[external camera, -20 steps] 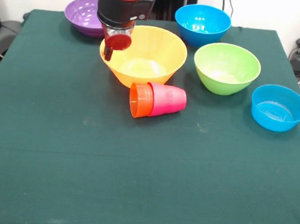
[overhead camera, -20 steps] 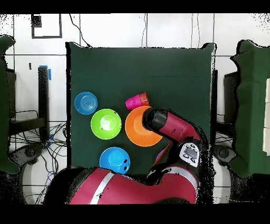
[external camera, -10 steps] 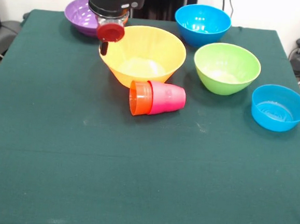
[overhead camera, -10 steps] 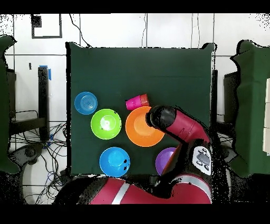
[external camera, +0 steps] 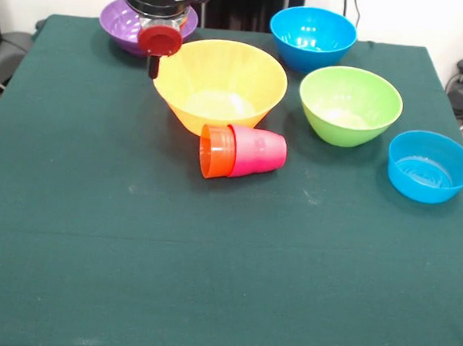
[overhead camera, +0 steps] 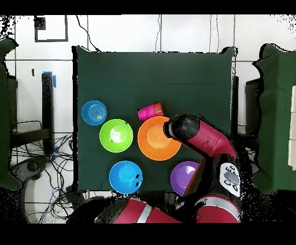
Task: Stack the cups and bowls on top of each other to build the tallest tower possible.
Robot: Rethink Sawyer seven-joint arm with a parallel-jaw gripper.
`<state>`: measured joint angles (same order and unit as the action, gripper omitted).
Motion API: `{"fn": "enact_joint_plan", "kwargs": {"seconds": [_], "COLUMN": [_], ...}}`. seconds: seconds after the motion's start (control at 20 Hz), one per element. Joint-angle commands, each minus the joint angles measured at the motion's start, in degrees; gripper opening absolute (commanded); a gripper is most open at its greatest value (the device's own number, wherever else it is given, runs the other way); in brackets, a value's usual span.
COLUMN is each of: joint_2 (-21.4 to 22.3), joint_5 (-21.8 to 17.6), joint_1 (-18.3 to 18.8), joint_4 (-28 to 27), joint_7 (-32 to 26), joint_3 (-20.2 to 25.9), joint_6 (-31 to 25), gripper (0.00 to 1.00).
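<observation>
Red-black arm reaching down, end effector (external camera: pixel 155 55) hanging vertical

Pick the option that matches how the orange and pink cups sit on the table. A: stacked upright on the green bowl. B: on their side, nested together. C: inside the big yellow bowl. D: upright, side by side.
B: the orange cup and pink cup lie tipped over, nested, on the green table just in front of the yellow bowl.

Five bowls sit on the table (external camera: pixel 66 232): one orange-yellow bowl (external camera: pixel 220 86), one purple (external camera: pixel 129 22), one lime green (external camera: pixel 350 104), and two blue (external camera: pixel 312 37) (external camera: pixel 430 165). Just in front of the orange-yellow bowl lie two cups, one orange (external camera: pixel 216 152) and one red-pink (external camera: pixel 259 152).
</observation>
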<state>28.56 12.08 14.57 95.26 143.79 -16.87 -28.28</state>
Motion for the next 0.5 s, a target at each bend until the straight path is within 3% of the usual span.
{"fn": "enact_joint_plan", "kwargs": {"seconds": [0.05,0.5], "joint_2": [-1.60,-3.41], "joint_5": [-3.62,-1.34], "joint_1": [0.25,1.33], "joint_4": [1.31,2.34], "joint_7": [-2.73,1.17], "joint_3": [8.06,9.41], "joint_6": [-0.61,5.48], "gripper": [0.00,0.00]}}
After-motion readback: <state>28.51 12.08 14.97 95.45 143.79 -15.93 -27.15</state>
